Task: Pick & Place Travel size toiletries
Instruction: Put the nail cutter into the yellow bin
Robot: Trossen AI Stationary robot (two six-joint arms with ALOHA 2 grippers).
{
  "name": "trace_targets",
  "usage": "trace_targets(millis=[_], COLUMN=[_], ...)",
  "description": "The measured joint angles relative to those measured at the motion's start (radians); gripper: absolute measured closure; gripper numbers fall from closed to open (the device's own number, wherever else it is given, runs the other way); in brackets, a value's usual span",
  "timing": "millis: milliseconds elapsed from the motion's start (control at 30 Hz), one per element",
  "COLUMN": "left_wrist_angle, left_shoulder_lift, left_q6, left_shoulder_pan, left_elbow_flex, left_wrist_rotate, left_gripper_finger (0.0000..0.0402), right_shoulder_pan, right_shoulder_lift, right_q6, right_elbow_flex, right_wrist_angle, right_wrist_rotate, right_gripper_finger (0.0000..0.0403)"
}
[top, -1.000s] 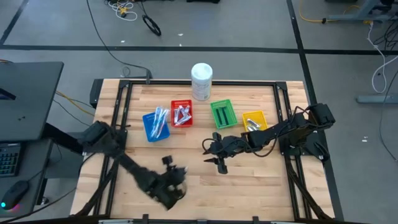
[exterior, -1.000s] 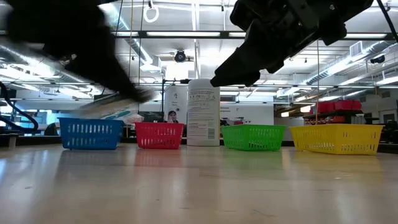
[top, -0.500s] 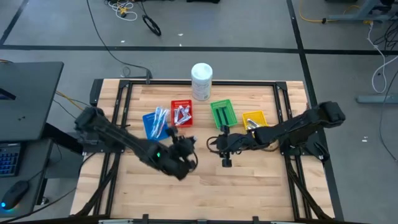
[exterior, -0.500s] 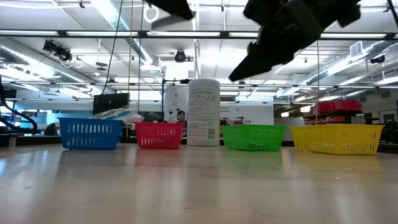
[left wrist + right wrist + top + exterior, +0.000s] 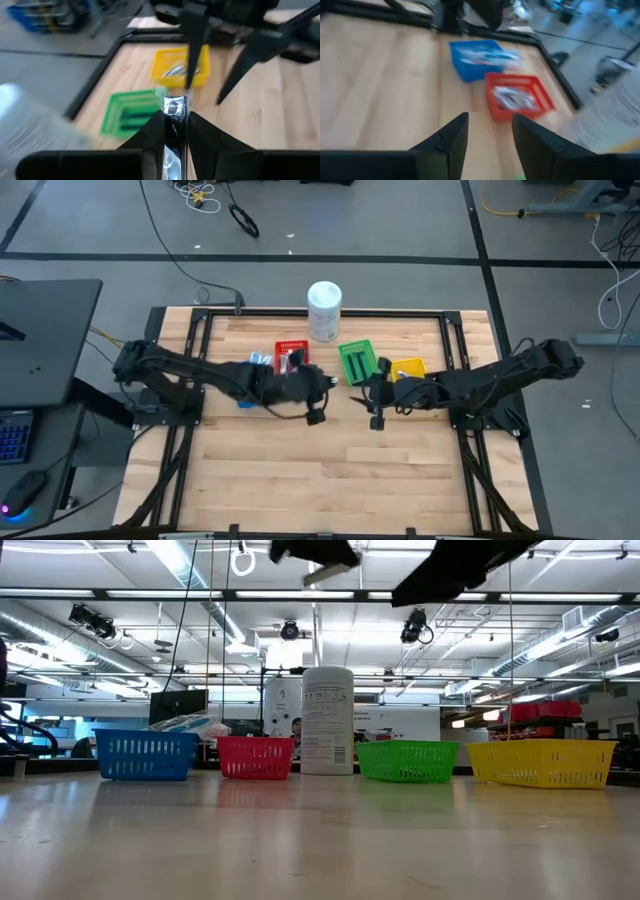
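My left gripper (image 5: pixel 326 388) hovers above the table's middle, in front of the red basket (image 5: pixel 291 361), and is shut on a silvery sachet (image 5: pixel 172 106). My right gripper (image 5: pixel 489 131) faces it from the right, in front of the green basket (image 5: pixel 357 363); it is open and empty. Both hang high above the table (image 5: pixel 320 840) in the low view. Toothbrushes and tubes lie in the blue basket (image 5: pixel 479 59). Silvery items lie in the red basket (image 5: pixel 517 99) and the yellow basket (image 5: pixel 180 67). My left gripper pinches the silvery sachet between its two fingers (image 5: pixel 156 131), which come at it level from the table's left. The sachet's free end (image 5: pixel 173 104) sticks out past the fingertips, lifted clear of the table.
The four baskets stand in a row toward the far edge, with a big white tub (image 5: pixel 324 310) behind them. The right arm's fingers (image 5: pixel 194 50) stand close ahead of my left gripper. The bare wooden near half of the table (image 5: pixel 320 480) lies below.
My left gripper has swung from the table's near left up and toward the far middle, ending in front of the red basket. My right gripper has risen and drawn back toward the table's right and far side, near the green basket.
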Motion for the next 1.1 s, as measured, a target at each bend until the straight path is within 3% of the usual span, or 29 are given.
trace_targets(millis=[133,267,500,733,933,1100], left_wrist_angle=[0.177,0.306,0.811,1.237,1.346,1.353], left_shoulder_lift=[0.001,0.001,0.002,0.002,0.002,0.001], left_q6=[0.081,0.095,0.017,-0.061,-0.058,-0.057], left_shoulder_pan=[0.090,0.183,0.290,0.310,0.310,0.309], left_elbow_flex=[-0.045,-0.122,-0.423,-0.651,-0.669,-0.668], left_wrist_rotate=[0.157,0.305,0.583,0.686,0.768,0.800], left_gripper_finger=[0.0334,0.0334,0.0335,0.0334,0.0330,0.0331], right_shoulder_pan=[0.003,0.002,0.002,-0.007,-0.052,-0.073], right_shoulder_lift=[-0.033,-0.063,-0.065,-0.031,0.057,0.120], right_q6=[0.049,0.206,0.400,0.370,0.239,0.208], right_elbow_flex=[0.000,0.000,0.000,0.000,0.000,0.000], right_wrist_angle=[-0.145,-0.308,-0.431,-0.354,-0.077,0.021], right_wrist_rotate=[0.067,0.078,0.072,0.033,-0.152,-0.193], right_gripper_finger=[0.0242,0.0242,0.0242,0.0242,0.0242,0.0242])
